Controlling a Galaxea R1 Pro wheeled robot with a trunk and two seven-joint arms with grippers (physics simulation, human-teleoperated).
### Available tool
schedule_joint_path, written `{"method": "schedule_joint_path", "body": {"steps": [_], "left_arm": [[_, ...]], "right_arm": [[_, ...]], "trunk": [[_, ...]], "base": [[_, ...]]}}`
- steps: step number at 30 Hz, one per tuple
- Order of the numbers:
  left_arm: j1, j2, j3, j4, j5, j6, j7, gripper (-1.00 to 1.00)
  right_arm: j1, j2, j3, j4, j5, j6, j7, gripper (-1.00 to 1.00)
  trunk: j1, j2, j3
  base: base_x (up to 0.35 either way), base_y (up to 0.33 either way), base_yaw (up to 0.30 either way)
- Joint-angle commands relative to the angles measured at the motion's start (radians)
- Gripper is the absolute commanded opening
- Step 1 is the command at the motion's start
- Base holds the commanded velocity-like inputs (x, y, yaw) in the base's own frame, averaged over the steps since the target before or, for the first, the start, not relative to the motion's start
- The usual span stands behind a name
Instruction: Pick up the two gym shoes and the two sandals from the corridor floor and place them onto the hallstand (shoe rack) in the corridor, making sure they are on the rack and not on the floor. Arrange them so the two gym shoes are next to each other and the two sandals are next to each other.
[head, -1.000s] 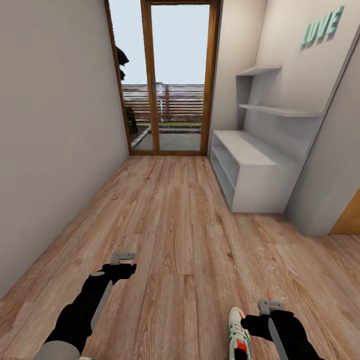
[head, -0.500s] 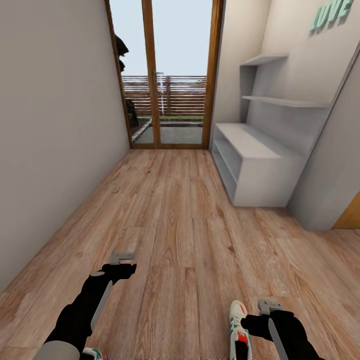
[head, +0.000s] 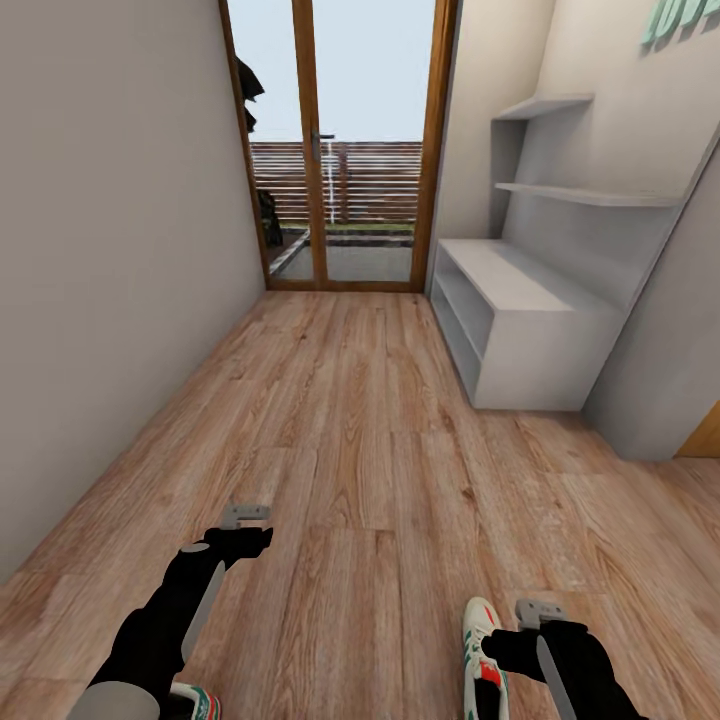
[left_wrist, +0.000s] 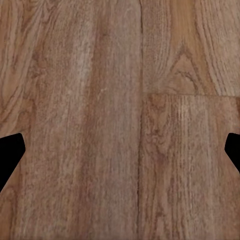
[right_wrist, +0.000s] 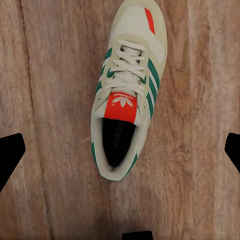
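The right claw is hanging released over the floor, its two dark fingertips showing wide apart at the edges of the right wrist view with nothing gripped between them. Just beside it, a shoe is lying upright on its sole, toe pointing down the corridor; in the right wrist view that shoe is sitting about midway in the gap between the fingers. The left claw is also hanging released, with bare planks beneath it, and a second shoe is peeking out at the head view's lower edge by the left arm. The rack is standing well apart, against the right wall further along, both levels looking unoccupied. No sandals are appearing here.

The step in hand appears to be lining up on the right-side shoe. To do it well, I would be keeping the claw where it is sideways, as the shoe's opening already sits about midway between the fingers, then lowering straight and closing across the narrow width at the collar, behind the laces. Gripping the toe would probably be letting the heel swing during the carry.
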Motion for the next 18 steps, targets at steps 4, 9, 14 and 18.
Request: {"method": "schedule_joint_path", "body": {"steps": [4, 9, 14, 18], "left_arm": [[0.0, 0.0, 0.0, 0.0, 0.0, 0.0, 0.0, 1.0], [0.0, 0.0, 0.0, 0.0, 0.0, 0.0, 0.0, 1.0], [0.0, 0.0, 0.0, 0.0, 0.0, 0.0, 0.001, 1.0], [0.0, 0.0, -0.001, 0.0, 0.0, 0.0, 0.0, 1.0]], "right_arm": [[0.0, 0.0, 0.0, 0.0, 0.0, 0.0, 0.0, 1.0], [0.001, 0.0, 0.0, 0.0, 0.0, 0.0, 0.0, 1.0], [0.0, 0.0, 0.0, 0.0, 0.0, 0.0, 0.0, 1.0], [0.0, 0.0, -0.001, 0.0, 0.0, 0.0, 0.0, 1.0]], "trunk": [[0.002, -0.001, -0.015], [0.003, -0.001, -0.023], [0.003, -0.001, -0.023], [0.003, -0.001, -0.023]], "base": [[0.0, 0.0, 0.002], [0.0, 0.0, 0.0], [0.0, 0.0, 0.0], [0.0, 0.0, 0.0]]}}
